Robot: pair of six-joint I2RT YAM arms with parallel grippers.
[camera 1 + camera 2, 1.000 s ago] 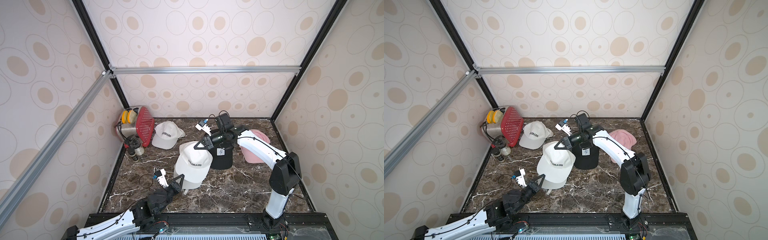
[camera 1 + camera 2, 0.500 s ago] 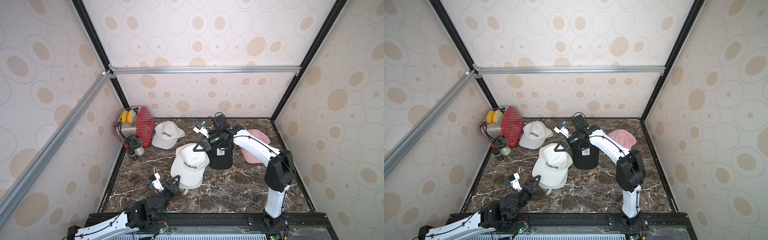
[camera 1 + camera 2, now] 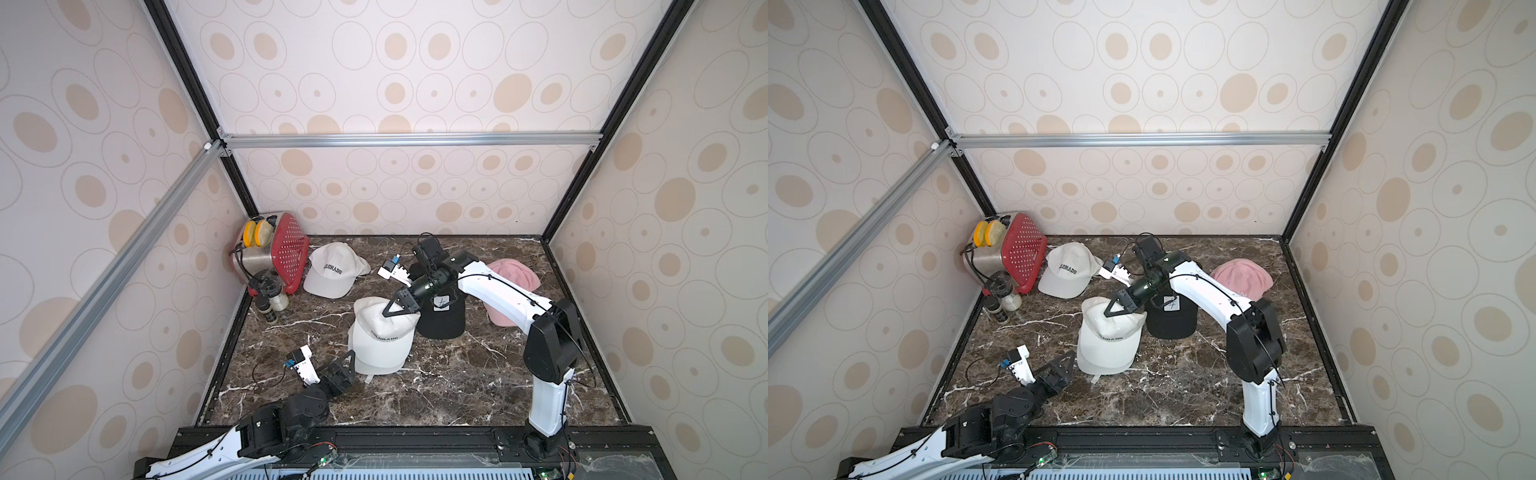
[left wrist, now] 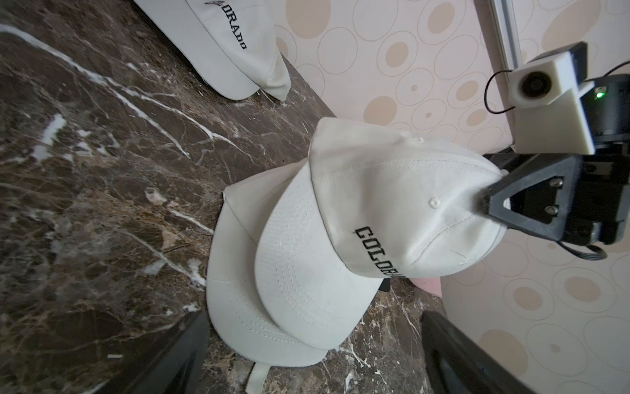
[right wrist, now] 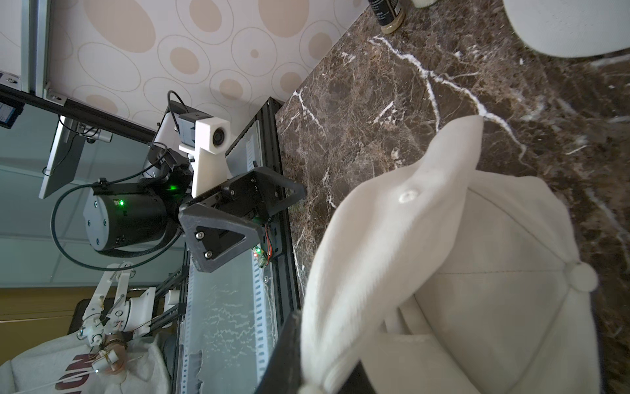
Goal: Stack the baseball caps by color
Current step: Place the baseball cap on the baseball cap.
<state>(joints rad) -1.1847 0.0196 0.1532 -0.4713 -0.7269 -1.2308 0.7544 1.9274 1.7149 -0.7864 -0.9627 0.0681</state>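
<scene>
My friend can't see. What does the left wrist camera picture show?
The right gripper pinches the crown of a white COLORADO cap, held over a second white cap on the marble table. A third white cap lies beyond.

This is a robotics lab test cell. Cream wallpaper panels with beige ovals (image 3: 395, 62) hang on silver aluminium frame bars (image 3: 411, 139) around a dark brown marble-patterned tabletop (image 3: 457, 382). Two white-and-black robot arms (image 3: 498, 295) stand on a black front rail (image 3: 415, 436). Outside the cell, the right wrist view shows a grey sweatshirt with maroon lettering (image 5: 30, 365).
</scene>
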